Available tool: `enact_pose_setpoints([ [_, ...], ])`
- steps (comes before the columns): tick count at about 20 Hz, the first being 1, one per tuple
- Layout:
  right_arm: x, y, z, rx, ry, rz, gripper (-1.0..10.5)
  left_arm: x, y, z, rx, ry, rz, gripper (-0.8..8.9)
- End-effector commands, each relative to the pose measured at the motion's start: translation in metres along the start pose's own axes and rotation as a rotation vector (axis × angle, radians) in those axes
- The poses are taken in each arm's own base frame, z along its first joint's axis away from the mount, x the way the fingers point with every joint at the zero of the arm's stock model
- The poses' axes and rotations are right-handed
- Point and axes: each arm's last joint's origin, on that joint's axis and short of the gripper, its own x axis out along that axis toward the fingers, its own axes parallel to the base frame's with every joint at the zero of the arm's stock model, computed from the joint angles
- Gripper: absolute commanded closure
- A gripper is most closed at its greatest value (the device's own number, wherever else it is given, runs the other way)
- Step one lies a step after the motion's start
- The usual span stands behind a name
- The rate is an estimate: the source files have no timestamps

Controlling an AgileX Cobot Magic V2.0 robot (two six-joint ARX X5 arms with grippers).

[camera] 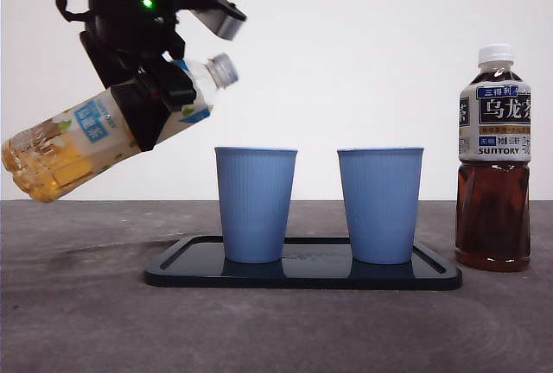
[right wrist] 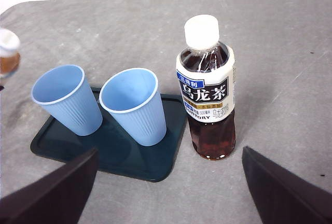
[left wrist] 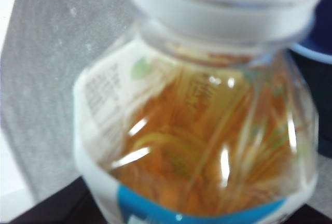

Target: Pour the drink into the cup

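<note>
High at ten o'clock above the tabletop [camera: 78, 321], the left gripper [camera: 155, 97] holds the yellow drink bottle [camera: 95, 135] tilted, still short of the nearest blue cup [camera: 255, 205], so drink could splash onto the tray [camera: 186, 269] if it tips now.
</note>
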Motion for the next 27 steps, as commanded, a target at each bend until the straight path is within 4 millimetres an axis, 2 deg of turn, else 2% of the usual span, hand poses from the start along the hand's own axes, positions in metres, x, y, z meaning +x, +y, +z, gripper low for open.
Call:
enact_pose_setpoints([
  [1, -0.002, 0.002, 0.004, -0.012, -0.02, 0.007, 5.0, -0.006, -0.003, 0.01, 0.078, 0.018, 0.098, 5.98],
  [11, -0.002, 0.002, 0.004, -0.012, -0.019, 0.007, 5.0, 0.005, -0.023, 0.012, 0.222, 0.139, 0.259, 5.98],
  [18, -0.002, 0.002, 0.004, -0.011, -0.017, 0.007, 5.0, 0.006, -0.022, 0.015, 0.283, 0.165, 0.355, 5.98],
  [27, -0.002, 0.001, 0.004, -0.011, -0.013, 0.006, 5.0, 0.004, -0.025, 0.018, 0.348, 0.171, 0.399, 5.97],
])
